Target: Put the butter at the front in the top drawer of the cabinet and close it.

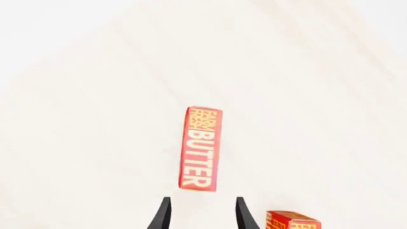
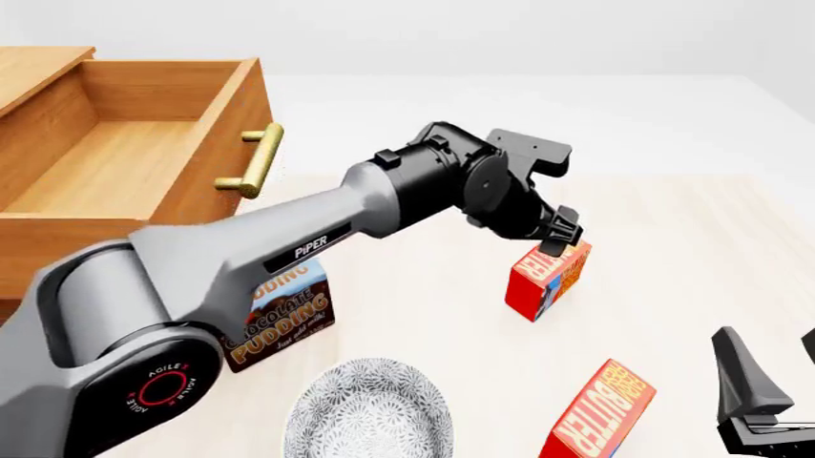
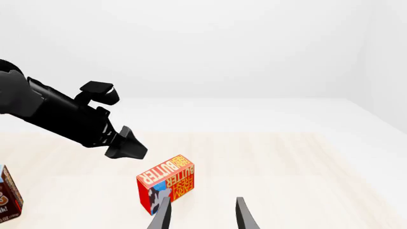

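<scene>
Readable txt: left arm (image 2: 319, 229) has "PiPER" on its forearm, "AGILE X" ringed round the red joint cap near its base. Butter (image 2: 548, 277) carton right under left gripper (image 2: 562, 232): "FARM FRESH BUTTER" on its narrow face, clear in right wrist view. Second carton (image 2: 598, 412), just left of right gripper (image 2: 764, 382): "BUTTER". Pudding box (image 2: 282, 310), behind left arm, well back from its gripper: "CHOCOLATE PUDDING", partly covered.

A butter carton (image 3: 167, 187) stands on the pale wooden table (image 3: 305, 162), just beyond the right gripper (image 3: 201, 213), whose two dark fingertips stand apart with nothing between them. The left gripper (image 3: 127, 145) hangs above the carton, apart from it. A brown box (image 3: 9, 196) shows at the picture's edge, well apart from the carton.
</scene>
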`<state>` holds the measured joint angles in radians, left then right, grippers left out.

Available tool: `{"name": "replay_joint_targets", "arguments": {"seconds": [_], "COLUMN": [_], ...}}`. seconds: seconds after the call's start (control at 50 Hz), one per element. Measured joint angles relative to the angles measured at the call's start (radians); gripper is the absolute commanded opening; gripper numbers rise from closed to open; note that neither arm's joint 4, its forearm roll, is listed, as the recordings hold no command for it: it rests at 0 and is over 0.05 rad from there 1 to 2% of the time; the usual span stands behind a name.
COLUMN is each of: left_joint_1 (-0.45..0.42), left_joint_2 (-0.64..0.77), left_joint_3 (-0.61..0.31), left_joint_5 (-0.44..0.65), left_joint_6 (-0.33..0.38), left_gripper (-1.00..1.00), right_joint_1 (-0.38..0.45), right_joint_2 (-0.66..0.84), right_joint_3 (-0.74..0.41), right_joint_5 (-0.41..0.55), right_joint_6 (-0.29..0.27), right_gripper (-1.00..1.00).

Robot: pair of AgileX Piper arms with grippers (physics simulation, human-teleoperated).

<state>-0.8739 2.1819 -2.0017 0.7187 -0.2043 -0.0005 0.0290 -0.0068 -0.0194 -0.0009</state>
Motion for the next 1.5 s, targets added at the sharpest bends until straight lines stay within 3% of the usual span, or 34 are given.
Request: {"name": "replay_joint_targets", "arguments": {"seconds": [0.82,1.5], "left_joint_1": [0.003,0.003], "left_joint_2": [0.041,0.132], "left_joint_3": [0.1,0.058], "left_joint_5": [-0.111,-0.114], "left_joint_6": [-0.053,-0.064], "left_gripper": [1.0,1.0], "right_joint_1": [0.0,0.0], "right_joint_2": [0.0,0.0], "right_joint_3": [0.0,0.0], "right_joint_5": [0.0,0.0], "right_joint_6": [0.0,0.0], "right_gripper": [1.0,1.0]}}
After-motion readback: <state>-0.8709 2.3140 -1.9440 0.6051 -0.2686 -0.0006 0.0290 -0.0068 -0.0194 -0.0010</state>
